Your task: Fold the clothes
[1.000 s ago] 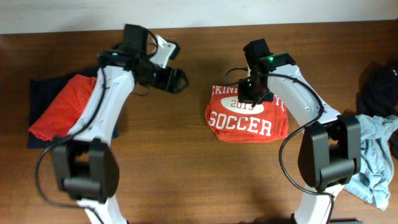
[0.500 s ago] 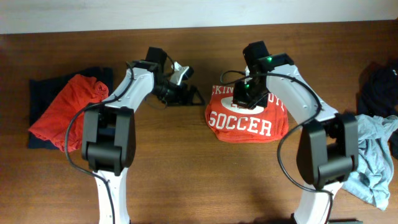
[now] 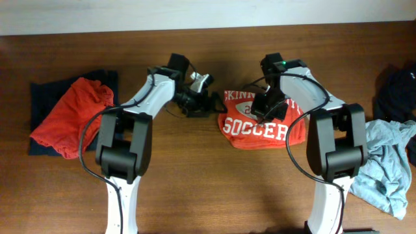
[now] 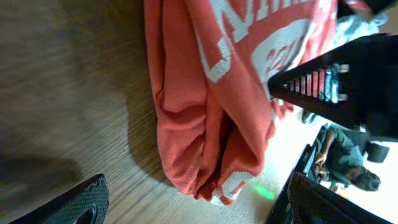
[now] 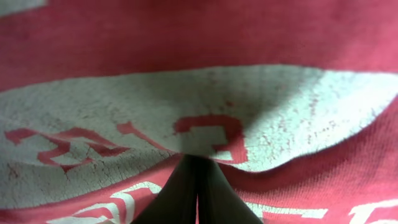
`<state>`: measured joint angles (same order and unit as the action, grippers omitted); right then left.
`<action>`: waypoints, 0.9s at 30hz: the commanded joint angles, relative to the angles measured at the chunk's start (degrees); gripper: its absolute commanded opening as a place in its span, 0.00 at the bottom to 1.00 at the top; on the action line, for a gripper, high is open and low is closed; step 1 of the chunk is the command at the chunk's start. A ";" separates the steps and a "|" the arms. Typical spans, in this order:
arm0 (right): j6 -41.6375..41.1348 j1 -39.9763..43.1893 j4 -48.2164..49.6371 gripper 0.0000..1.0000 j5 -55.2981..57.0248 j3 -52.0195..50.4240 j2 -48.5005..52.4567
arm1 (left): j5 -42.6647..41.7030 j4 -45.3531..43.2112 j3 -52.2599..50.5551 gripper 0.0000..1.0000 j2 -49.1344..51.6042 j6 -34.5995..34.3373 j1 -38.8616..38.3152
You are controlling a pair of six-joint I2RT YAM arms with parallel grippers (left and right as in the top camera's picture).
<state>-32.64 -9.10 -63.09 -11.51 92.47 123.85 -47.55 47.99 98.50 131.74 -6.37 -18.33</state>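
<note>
The red-orange T-shirt [image 3: 260, 123] with the white "SOCCER" print lies folded at the table's middle. My left gripper [image 3: 209, 104] is open at the shirt's left edge. In the left wrist view, that bunched folded edge [image 4: 205, 130] sits just ahead of the gap between my two wide-apart fingertips [image 4: 81, 202]. My right gripper [image 3: 263, 110] is on top of the shirt. It is shut, with its closed tips [image 5: 198, 180] pressed against the white oval print [image 5: 124, 106].
A plain red-orange garment [image 3: 65, 117] lies on a navy one [image 3: 40, 94] at the far left. A grey-blue garment [image 3: 387, 162] and a black one [image 3: 396, 91] are heaped at the right edge. Bare wood runs along the front.
My left arm has swung right, to the shirt's left edge, and its jaws have opened slightly wider. The right gripper stayed shut on the shirt and shifted slightly.
</note>
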 commanded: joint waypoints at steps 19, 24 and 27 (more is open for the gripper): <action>2.19 0.07 -0.35 0.04 -2.69 -0.33 2.93 | 3.10 -8.98 0.76 0.63 4.33 -21.24 -8.26; 4.17 0.07 -0.22 0.04 -3.63 -0.31 2.91 | 4.13 -8.96 0.76 0.29 4.33 -20.57 -8.24; 6.14 0.20 -0.42 0.04 -4.42 -0.15 2.80 | 4.13 -8.96 0.76 0.08 4.33 -18.23 -8.24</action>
<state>-29.26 -8.82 -63.22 -13.98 92.47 125.08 -44.05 39.13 99.33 134.82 -26.65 -26.52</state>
